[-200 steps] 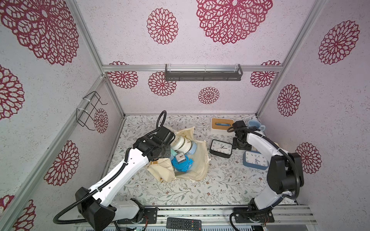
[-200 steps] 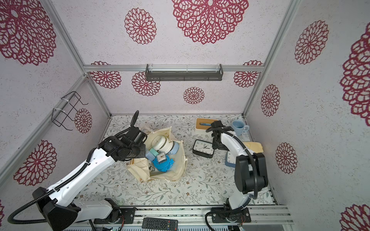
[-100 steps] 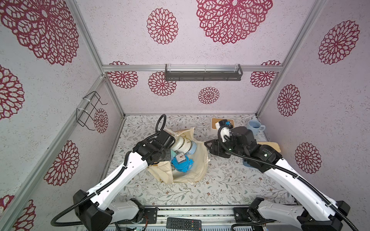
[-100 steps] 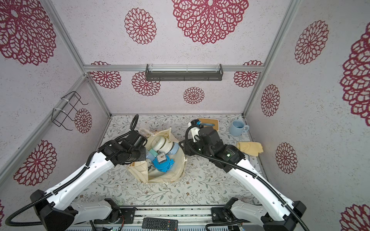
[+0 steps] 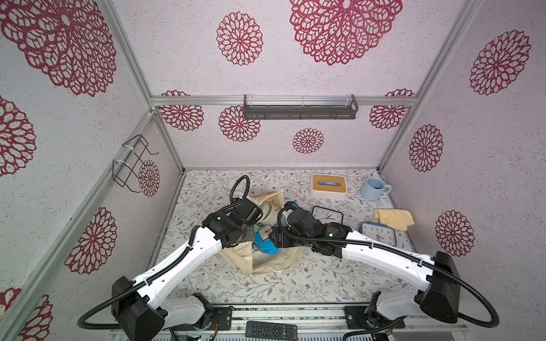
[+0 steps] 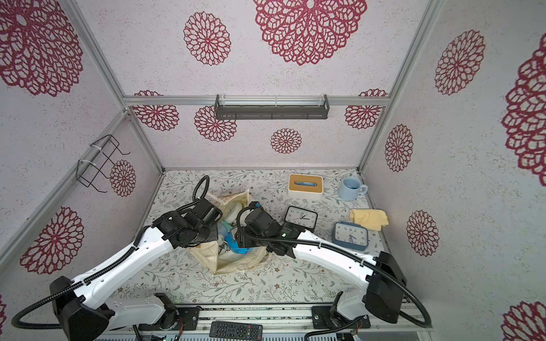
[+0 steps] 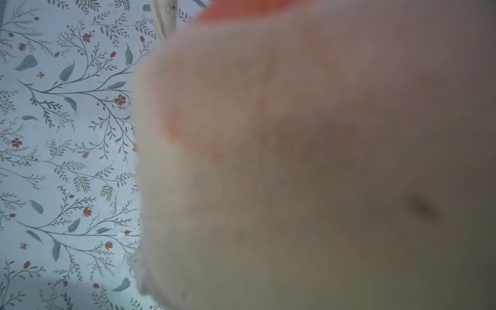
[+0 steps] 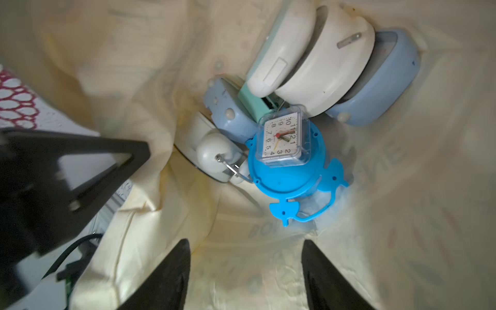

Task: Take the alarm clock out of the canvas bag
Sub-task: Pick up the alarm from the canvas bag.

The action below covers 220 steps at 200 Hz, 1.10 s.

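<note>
The cream canvas bag [image 5: 266, 262] lies in the middle of the table with its mouth held open. Its cloth fills most of the left wrist view [image 7: 295, 161]. My left gripper [image 5: 247, 237] is at the bag's left rim, shut on the cloth. My right gripper [image 8: 245, 244] hangs open just inside the mouth, its black fingertips [image 8: 177, 263] apart with only cloth between them. Several alarm clocks lie at the bottom. A small clear square clock [image 8: 284, 138] rests on a round bright-blue one [image 8: 287, 177]. White [image 8: 324, 67] and pale-blue [image 8: 381, 86] clocks lie beyond them.
On the table right of the bag stand a black clock [image 5: 327, 215] and a blue-grey clock [image 5: 378, 237]. A folded yellow cloth [image 5: 394, 218], a tissue box [image 5: 328, 184] and a blue mug [image 5: 373, 188] sit at the back right. A remote [image 5: 271, 329] lies on the front rail.
My right arm has swung from the back right, near the black clock, over to the bag's mouth. The left gripper has kept its hold on the rim.
</note>
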Each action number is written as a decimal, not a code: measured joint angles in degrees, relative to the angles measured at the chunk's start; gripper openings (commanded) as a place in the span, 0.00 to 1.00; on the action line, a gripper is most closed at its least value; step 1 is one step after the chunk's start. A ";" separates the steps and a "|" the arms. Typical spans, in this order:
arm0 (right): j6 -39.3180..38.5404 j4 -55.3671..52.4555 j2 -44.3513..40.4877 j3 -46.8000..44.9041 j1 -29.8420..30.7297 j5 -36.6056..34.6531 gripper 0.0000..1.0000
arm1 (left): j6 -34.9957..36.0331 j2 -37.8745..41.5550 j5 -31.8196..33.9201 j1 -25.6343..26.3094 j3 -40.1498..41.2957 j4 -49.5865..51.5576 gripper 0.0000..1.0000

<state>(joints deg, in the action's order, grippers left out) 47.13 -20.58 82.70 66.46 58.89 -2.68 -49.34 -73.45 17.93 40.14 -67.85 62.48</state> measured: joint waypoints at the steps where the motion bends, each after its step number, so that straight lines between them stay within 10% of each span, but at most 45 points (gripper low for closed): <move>1: 0.04 0.11 0.11 -0.04 0.02 -0.11 0.69 | -0.11 -0.07 0.00 0.04 0.02 -0.04 0.00; 130: 6.12 14.38 15.17 1.40 0.61 -9.35 0.85 | -3.78 -2.64 2.34 4.20 -0.02 0.04 0.00; 220: -24.90 -1.25 18.64 10.58 1.66 -13.16 0.87 | -1.42 -2.32 5.57 4.44 0.04 2.10 0.00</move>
<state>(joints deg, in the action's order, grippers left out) 22.24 -21.82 101.34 77.03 60.55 -15.84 -50.76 -75.77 23.51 44.58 -67.81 64.58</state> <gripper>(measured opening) 0.872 0.049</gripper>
